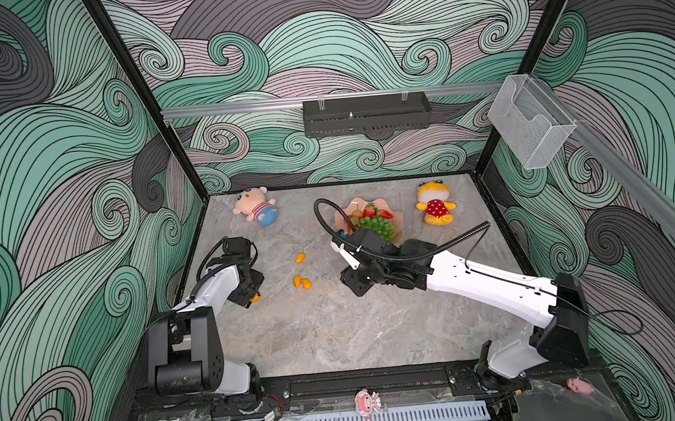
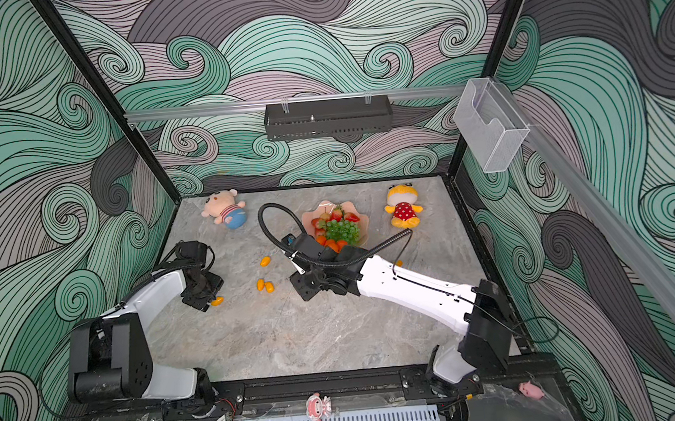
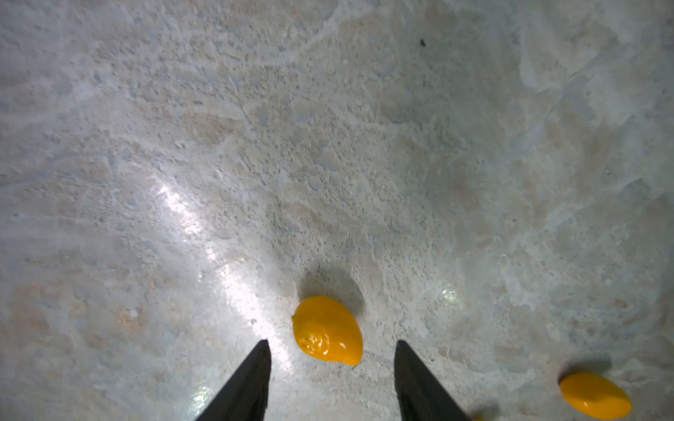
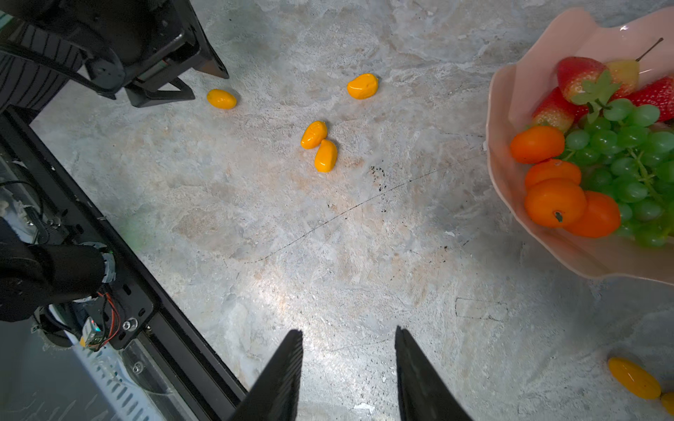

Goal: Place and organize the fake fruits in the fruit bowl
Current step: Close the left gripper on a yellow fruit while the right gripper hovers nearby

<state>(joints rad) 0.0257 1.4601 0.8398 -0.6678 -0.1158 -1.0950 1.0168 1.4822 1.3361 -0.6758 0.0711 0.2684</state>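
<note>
Where the fruit bowl [image 4: 532,73] stands at the rear of the table [image 1: 338,328], right of centre, it holds the grape bunch [image 4: 627,164], the strawberries [image 4: 580,74] and the tangerines [image 4: 554,202]. Loose kumquats lie on the table to the left of the bowl: a touching pair [image 4: 314,135], a single kumquat [image 4: 362,86] beyond it, and an outer kumquat [image 3: 326,330] near the left edge.

The left arm is folded, elbow raised and wrist pitched down. The left gripper [image 3: 332,342] is spread over the outer kumquat, with a gap at each finger, so nothing is gripped.

The right arm reaches diagonally from the front right. Its wrist is just in front of the bowl. The right gripper [image 4: 348,330] points down at bare table, jaws apart and empty.
</note>
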